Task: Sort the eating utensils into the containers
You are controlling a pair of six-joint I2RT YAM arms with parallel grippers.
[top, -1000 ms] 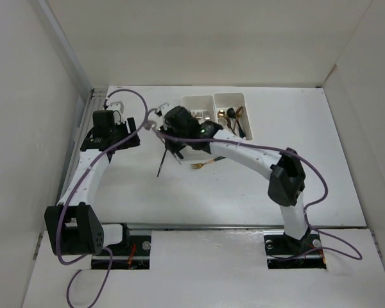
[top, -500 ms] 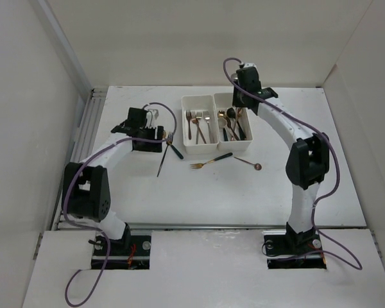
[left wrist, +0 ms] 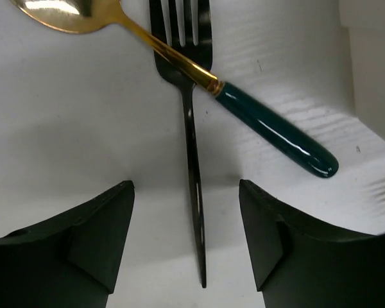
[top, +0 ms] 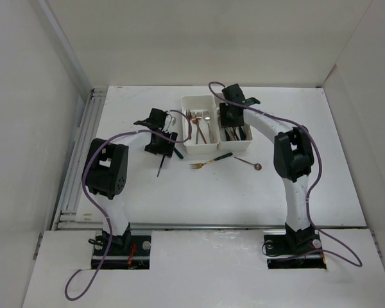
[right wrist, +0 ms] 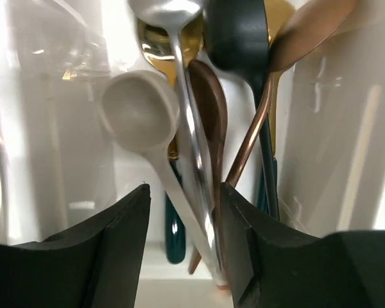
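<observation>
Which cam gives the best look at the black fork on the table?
Left wrist: the black fork fills the frame, tines up, handle between the open left fingers, a teal-handled gold spoon crossing its neck. Top external shows it only as a thin dark sliver. Right wrist doesn't show it.

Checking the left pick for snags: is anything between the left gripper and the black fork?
Nothing separates the open left gripper from the black fork: its handle runs between the fingers. But a teal-handled gold spoon lies across the fork's neck, so a lift would likely disturb it.
</observation>
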